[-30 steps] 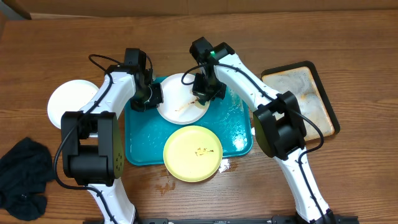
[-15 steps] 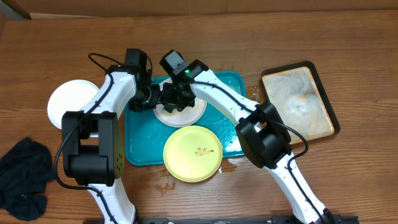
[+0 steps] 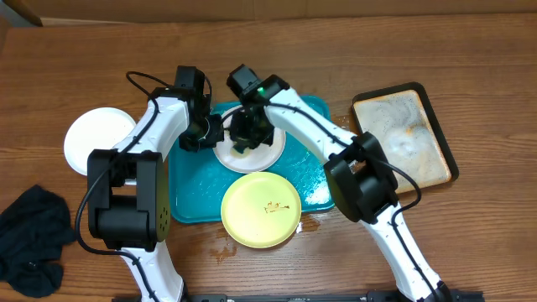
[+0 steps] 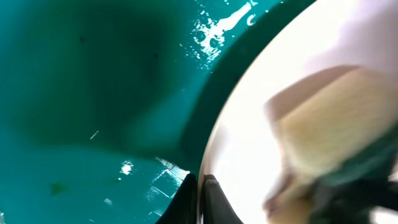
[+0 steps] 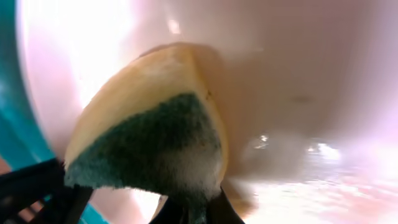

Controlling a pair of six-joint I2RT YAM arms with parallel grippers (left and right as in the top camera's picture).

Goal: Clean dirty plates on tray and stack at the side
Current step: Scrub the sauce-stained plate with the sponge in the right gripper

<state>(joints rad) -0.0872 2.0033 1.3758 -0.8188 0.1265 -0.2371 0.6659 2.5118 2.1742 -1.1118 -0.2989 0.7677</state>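
A white plate [image 3: 252, 153] lies on the turquoise tray [image 3: 189, 189]. My left gripper [image 3: 208, 134] is shut on this plate's left rim; the left wrist view shows the fingers [image 4: 200, 186] pinching the rim of the plate [image 4: 261, 137]. My right gripper [image 3: 250, 134] is shut on a yellow and green sponge [image 5: 149, 130] and presses it on the white plate [image 5: 298, 81]. A pale yellow-green plate [image 3: 261, 207] with a small smear sits at the tray's front edge. Another white plate [image 3: 94, 138] lies on the table at the left.
A black-rimmed soapy tray [image 3: 407, 138] stands at the right. A dark cloth [image 3: 29, 239] lies at the front left. A wet patch [image 3: 226, 243] shows on the table in front of the turquoise tray.
My right gripper with the sponge swept left across the white plate, then came back slightly right. The left gripper stayed on the plate's rim.
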